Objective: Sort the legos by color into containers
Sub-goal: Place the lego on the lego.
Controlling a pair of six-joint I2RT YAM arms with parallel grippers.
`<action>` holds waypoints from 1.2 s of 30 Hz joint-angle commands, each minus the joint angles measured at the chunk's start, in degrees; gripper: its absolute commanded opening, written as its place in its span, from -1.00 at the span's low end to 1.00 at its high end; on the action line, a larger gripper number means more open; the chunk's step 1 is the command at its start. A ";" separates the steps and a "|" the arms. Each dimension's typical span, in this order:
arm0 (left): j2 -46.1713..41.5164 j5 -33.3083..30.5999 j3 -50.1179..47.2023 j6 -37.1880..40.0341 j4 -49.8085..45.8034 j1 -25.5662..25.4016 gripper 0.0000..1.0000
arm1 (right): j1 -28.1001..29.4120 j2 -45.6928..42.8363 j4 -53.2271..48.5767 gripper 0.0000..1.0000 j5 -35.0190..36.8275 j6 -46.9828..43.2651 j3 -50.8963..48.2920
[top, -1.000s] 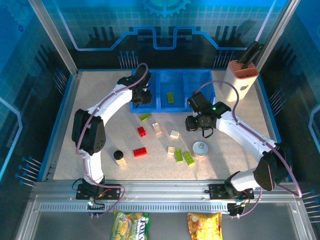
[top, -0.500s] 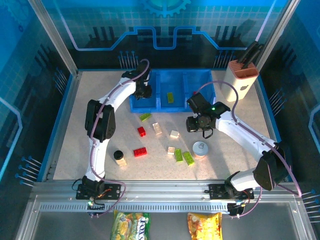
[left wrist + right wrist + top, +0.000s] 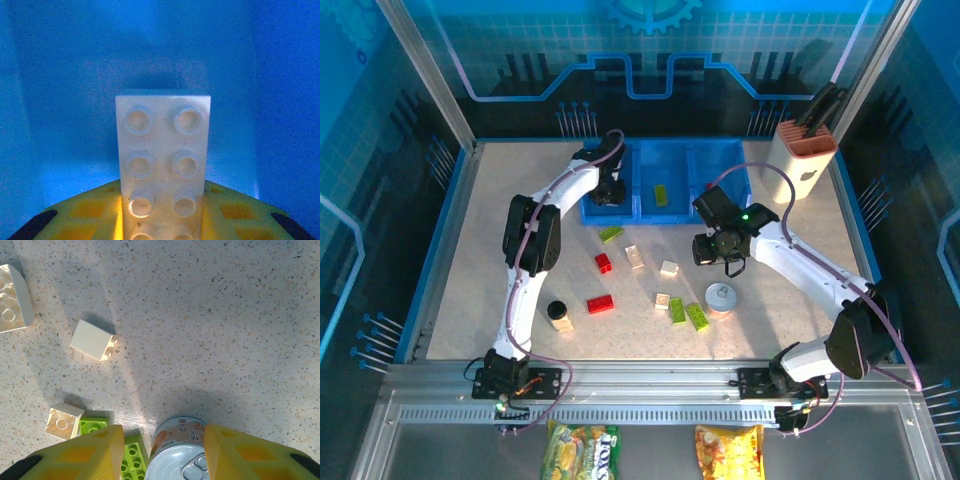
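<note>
Reaching into the left compartment of the tray [image 3: 715,165], the left gripper [image 3: 606,190] has a white brick [image 3: 162,150] clamped between its yellow fingers [image 3: 85,210]. In the left wrist view the brick's studs face the camera, and the compartment's blue floor and walls sit close behind it. I cannot tell whether the brick touches the floor. A green brick [image 3: 661,194] lies in the tray's middle compartment.

The right gripper [image 3: 715,247] hangs over the table [image 3: 500,210], just off the tray's near right corner. Its jaws are partly open and hold nothing. In the right wrist view a can [image 3: 182,460] sits below the gap between its fingers [image 3: 80,455].

More legos lie loose on the near side of the tray. A lime brick [image 3: 610,233] is just beside the tray's near wall. Farther from the tray are two red bricks [image 3: 600,303], several cream bricks [image 3: 634,257] and a green pair [image 3: 697,316] near the can. A jar [image 3: 556,311] stands well apart from the tray on its near left side. A knife block [image 3: 804,155] stands just beside the tray's right end.
</note>
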 commanded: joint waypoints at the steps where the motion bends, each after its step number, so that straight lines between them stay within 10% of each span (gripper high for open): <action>1: 1.57 0.70 2.64 1.13 -1.02 0.82 -0.31 | 0.82 -0.03 -1.35 -0.07 0.52 0.67 0.66; 36: -13.72 4.98 -1.17 1.84 -7.15 0.66 -0.11 | 3.59 0.02 -1.71 -0.06 0.21 1.15 1.34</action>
